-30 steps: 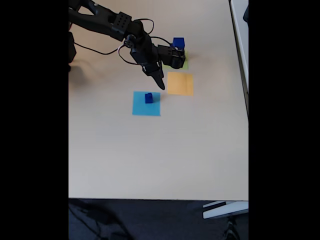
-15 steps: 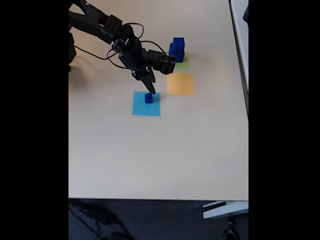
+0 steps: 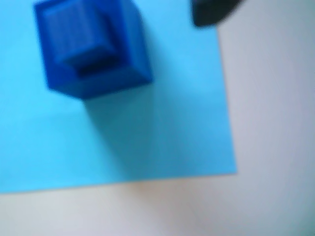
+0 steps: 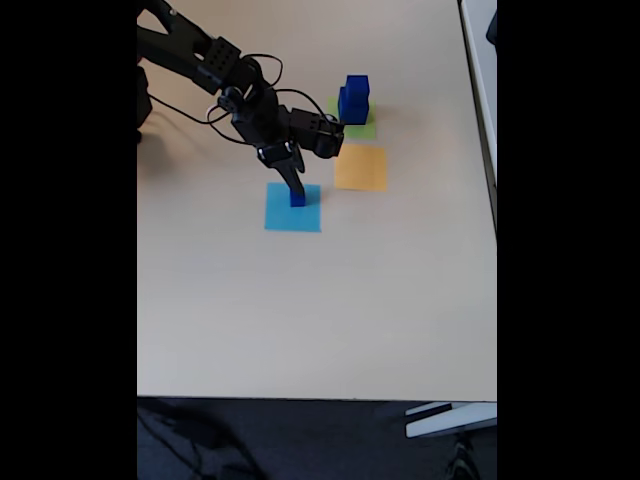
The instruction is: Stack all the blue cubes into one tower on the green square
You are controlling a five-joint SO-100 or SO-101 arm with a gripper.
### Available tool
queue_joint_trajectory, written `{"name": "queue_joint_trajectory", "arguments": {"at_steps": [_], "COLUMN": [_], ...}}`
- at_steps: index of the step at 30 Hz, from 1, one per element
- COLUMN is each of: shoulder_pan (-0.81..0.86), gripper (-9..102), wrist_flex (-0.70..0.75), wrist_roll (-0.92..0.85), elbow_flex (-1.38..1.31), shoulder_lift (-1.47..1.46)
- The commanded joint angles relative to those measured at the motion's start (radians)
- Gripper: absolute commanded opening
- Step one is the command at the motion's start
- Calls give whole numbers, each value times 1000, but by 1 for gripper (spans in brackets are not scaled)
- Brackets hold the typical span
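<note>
A black two-finger gripper (image 4: pixel 296 190) hangs directly over a small blue cube (image 4: pixel 298 198) that sits on the light blue square (image 4: pixel 293 215), its fingers pointing down at the cube's top in the fixed view. Whether the fingers straddle the cube, touch it or have closed on it cannot be told: the fixed view is too small at that spot. In the wrist view the cube (image 3: pixel 91 46) sits close below and to the upper left of the camera, resting flat on the light blue paper (image 3: pixel 147 137), with one dark fingertip (image 3: pixel 211 12) blurred at the top edge, apart from the cube and to its right. Up and to the right of the gripper in the fixed view, well apart from it, a tower (image 4: pixel 353 99) of dark blue cubes already stands on the green square (image 4: pixel 365 129); how many cubes it holds is hard to count. The orange square (image 4: pixel 360 168) lies bare between the two, nearer the gripper's right. By the look of it the job is most of the way through: this small cube appears to be the last one off the stack, and it remains to be gripped, carried over and set on top.
</note>
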Motion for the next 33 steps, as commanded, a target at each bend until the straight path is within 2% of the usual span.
{"name": "queue_joint_trajectory", "arguments": {"at_steps": [1,33], "shoulder_pan": [17,28], "gripper": [21,17], "wrist_flex": [-21,-77], "wrist_roll": [-8,-11], "elbow_flex": [-8,25], "shoulder_lift": [74,31]}}
